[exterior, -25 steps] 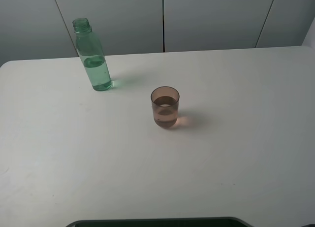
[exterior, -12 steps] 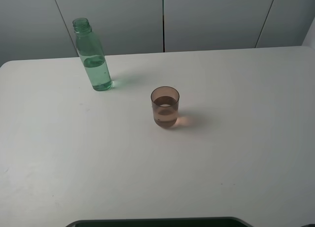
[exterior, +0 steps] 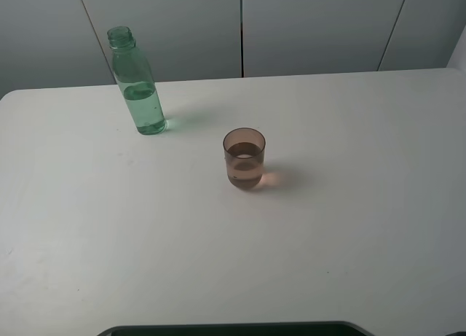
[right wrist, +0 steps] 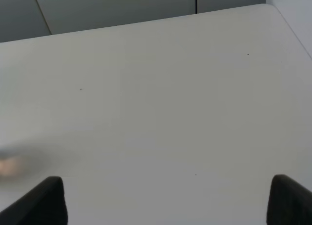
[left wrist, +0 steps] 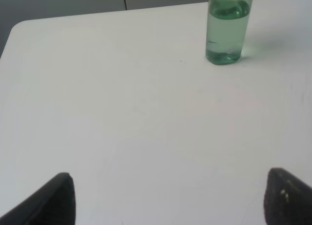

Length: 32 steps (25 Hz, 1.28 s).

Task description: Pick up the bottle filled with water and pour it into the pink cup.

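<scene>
The green-tinted bottle [exterior: 137,83] stands upright and uncapped at the table's far left, about half full of clear liquid. It also shows in the left wrist view [left wrist: 225,30], well ahead of my left gripper [left wrist: 170,200], which is open and empty. The pink cup [exterior: 245,158] stands upright near the table's middle with some liquid in it. My right gripper [right wrist: 168,200] is open and empty over bare table; the cup itself is outside its view, with only a pinkish blur [right wrist: 9,165] at the edge. Neither gripper shows in the exterior high view.
The white table [exterior: 349,227] ends at a grey panelled wall [exterior: 313,26] behind. A dark rounded edge [exterior: 233,327] runs along the table's front. The table's right edge [right wrist: 287,27] shows in the right wrist view.
</scene>
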Available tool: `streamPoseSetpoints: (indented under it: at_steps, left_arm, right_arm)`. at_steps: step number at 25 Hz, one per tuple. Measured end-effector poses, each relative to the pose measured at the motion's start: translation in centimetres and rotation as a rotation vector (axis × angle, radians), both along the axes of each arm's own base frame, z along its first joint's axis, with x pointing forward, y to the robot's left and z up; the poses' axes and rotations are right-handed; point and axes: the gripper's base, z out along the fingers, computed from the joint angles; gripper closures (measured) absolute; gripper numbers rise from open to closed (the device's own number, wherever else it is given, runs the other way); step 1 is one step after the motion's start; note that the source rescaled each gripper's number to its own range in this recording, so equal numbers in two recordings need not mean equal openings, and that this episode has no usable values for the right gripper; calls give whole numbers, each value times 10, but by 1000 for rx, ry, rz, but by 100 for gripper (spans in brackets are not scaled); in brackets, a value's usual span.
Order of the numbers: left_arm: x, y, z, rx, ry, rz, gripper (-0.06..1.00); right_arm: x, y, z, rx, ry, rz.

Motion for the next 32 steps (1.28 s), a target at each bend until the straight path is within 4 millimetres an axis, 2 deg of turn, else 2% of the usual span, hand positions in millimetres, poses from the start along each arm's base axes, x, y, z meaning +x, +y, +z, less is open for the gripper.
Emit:
streamPoseSetpoints:
  at_steps: [32]
  left_arm:
    - [0,2,0,-20,3,35,1]
  right_arm:
    - [0,0,0,0,0,0]
